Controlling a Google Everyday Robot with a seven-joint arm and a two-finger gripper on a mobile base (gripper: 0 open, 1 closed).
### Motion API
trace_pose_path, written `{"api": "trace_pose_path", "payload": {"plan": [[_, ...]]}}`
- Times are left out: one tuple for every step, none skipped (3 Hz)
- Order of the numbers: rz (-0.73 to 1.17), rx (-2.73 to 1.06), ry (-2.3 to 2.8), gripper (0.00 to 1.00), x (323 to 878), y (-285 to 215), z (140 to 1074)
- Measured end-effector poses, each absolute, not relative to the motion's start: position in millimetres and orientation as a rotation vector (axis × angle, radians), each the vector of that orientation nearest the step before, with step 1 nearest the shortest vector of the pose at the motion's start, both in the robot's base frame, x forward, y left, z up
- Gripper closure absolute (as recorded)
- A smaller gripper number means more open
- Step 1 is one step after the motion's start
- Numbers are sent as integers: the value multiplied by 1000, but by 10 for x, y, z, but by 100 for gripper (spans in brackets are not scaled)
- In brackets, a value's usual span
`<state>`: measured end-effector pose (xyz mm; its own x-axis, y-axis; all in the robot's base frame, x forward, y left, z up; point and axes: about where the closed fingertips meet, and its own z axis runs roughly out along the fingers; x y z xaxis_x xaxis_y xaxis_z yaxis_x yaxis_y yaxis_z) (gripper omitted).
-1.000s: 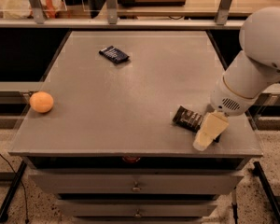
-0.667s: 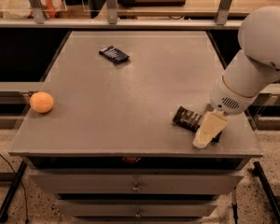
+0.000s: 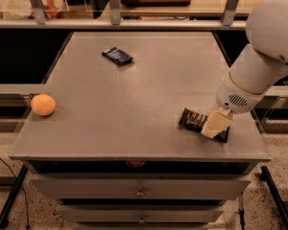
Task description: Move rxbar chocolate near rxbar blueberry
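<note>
The rxbar chocolate (image 3: 194, 120) is a long dark brown-black bar lying flat near the table's front right corner. My gripper (image 3: 217, 124) hangs from the white arm and sits right over the bar's right end, covering part of it. The rxbar blueberry (image 3: 117, 55) is a short navy-blue bar lying flat at the far middle-left of the table, well away from the gripper and the chocolate bar.
An orange (image 3: 42, 104) sits near the table's left edge. The grey table (image 3: 134, 99) has drawers below its front edge. A railing with posts (image 3: 114, 4) runs along the far side. The white arm (image 3: 264, 56) reaches in from the right.
</note>
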<state>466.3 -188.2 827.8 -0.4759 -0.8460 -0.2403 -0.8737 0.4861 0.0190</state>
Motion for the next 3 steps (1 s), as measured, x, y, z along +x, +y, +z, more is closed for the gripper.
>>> {"api": "trace_pose_path", "payload": {"plan": [[205,-1485,2532,100,4664,-1883,8311],[135,-1488,2517,100,4795,-1976,8415],[0,-1487,2469,100,4983,-2103,8743]]}}
